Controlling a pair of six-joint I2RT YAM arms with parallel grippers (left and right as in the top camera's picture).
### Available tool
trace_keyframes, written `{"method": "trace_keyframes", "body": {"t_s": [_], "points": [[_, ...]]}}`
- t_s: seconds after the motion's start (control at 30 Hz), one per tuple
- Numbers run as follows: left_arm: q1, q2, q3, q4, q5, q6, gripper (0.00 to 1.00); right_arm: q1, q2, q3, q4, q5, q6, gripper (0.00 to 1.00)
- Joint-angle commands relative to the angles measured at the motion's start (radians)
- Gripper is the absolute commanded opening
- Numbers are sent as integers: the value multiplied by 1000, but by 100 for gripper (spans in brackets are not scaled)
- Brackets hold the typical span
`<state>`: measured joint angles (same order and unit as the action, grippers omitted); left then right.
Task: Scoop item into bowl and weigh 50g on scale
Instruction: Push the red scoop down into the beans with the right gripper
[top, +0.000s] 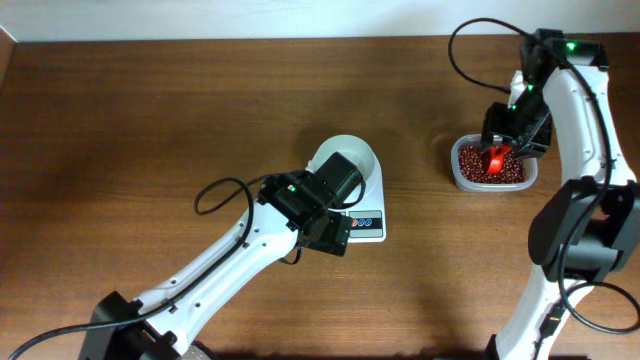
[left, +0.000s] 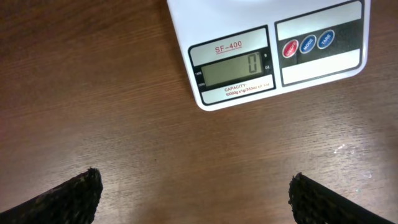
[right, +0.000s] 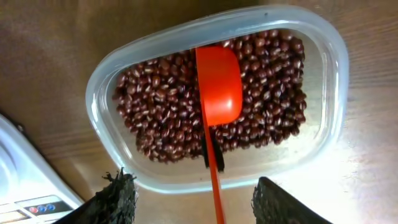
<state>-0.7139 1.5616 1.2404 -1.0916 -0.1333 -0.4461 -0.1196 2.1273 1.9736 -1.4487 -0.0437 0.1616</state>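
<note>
The white bowl (top: 352, 155) stands on the white scale (top: 368, 222), partly hidden under my left arm. In the left wrist view the scale (left: 323, 59) has a display reading 0 and red and blue buttons. My left gripper (left: 196, 199) is open and empty above bare table just in front of the scale; it also shows in the overhead view (top: 335, 182). The reddish-brown beans (right: 161, 106) fill a clear plastic tub (right: 323, 124). A red scoop (right: 219, 84) lies on the beans, its thin handle running between the open fingers of my right gripper (right: 194, 182), apart from both.
The tub (top: 460, 178) sits at the right of the wooden table, about a hand's width right of the scale. A corner of the scale (right: 25, 186) shows at the lower left of the right wrist view. The right arm (top: 580, 90) rises along the right edge.
</note>
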Motion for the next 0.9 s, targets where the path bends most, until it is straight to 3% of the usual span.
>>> {"method": "trace_keyframes", "body": {"t_s": [0.0, 0.1, 0.23, 0.3, 0.37, 0.67, 0.87], "points": [[3, -25, -10, 1, -25, -9, 99, 2, 6, -62, 41, 23, 12, 62], [4, -25, -10, -6, -25, -9, 99, 1, 6, -74, 80, 23, 12, 58], [3, -25, -10, -6, -25, -9, 99, 0, 6, -74, 84, 55, 12, 34], [3, -25, -10, -6, -25, -9, 99, 0, 6, -74, 84, 68, 12, 14], [3, -25, -10, -6, -34, -9, 99, 0, 6, -74, 84, 68, 12, 4], [3, -25, -10, -6, -51, -9, 99, -34, 6, -75, 96, 38, -35, 4], [3, -25, -10, -6, -59, -9, 99, -85, 6, -139, 141, -131, -84, 4]]}}
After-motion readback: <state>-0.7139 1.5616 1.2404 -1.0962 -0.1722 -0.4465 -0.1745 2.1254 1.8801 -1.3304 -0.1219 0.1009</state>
